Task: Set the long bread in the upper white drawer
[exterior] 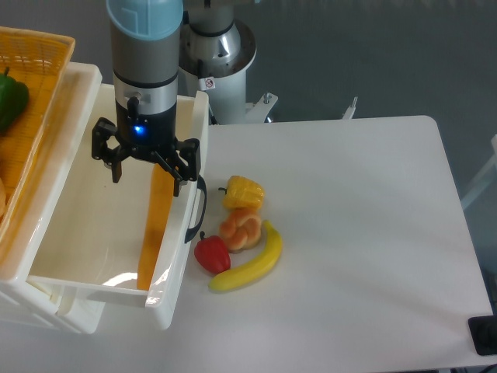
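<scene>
The long bread (152, 233), a slim orange-tan stick, lies inside the upper white drawer (85, 225) along its right wall, one end toward the front corner. The drawer is pulled open, and its dark curved handle (199, 210) faces the table. My gripper (147, 176) hangs over the drawer, just above the bread's far end. Its black fingers are spread wide, and neither finger touches the bread. The bread's upper end is partly hidden behind the gripper.
An orange woven basket (39, 58) with a green pepper (11, 97) stands left of the drawer. Right of the handle lie a yellow pepper (244, 192), a braided bun (241, 228), a red pepper (211, 254) and a banana (250, 266). The robot base (221, 54) is behind.
</scene>
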`<state>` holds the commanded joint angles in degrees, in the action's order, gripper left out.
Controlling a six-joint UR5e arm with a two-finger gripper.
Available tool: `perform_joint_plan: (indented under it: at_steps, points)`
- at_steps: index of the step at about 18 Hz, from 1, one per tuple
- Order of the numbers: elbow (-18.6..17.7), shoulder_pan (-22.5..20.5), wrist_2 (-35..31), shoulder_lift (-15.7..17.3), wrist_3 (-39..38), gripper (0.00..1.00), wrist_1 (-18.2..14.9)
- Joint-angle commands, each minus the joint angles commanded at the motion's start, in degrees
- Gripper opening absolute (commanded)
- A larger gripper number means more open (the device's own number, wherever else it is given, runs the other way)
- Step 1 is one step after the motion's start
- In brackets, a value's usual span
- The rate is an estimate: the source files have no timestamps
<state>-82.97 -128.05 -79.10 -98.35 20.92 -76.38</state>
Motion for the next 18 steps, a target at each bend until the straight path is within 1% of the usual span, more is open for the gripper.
perform_joint_plan:
  at_steps: [2,5,12,16,17,18]
  points:
    - [-0.35,-2.27,0.0,0.52,2.01,1.0,0.0]
    - [-1.49,-6.32,-0.09,0.7,9.03,1.0,0.18]
    - [-1.58,-17.92,-0.09,-0.09,21.51,1.0,0.26]
    - [-1.67,-21.35,-0.09,-0.79,30.03,1.0,0.26]
    - [-1.76,-21.62,-0.18,-1.23,32.58,1.0,0.35]
    - [-2.54,-22.23,-0.26,-1.58,35.48,1.0,0.44]
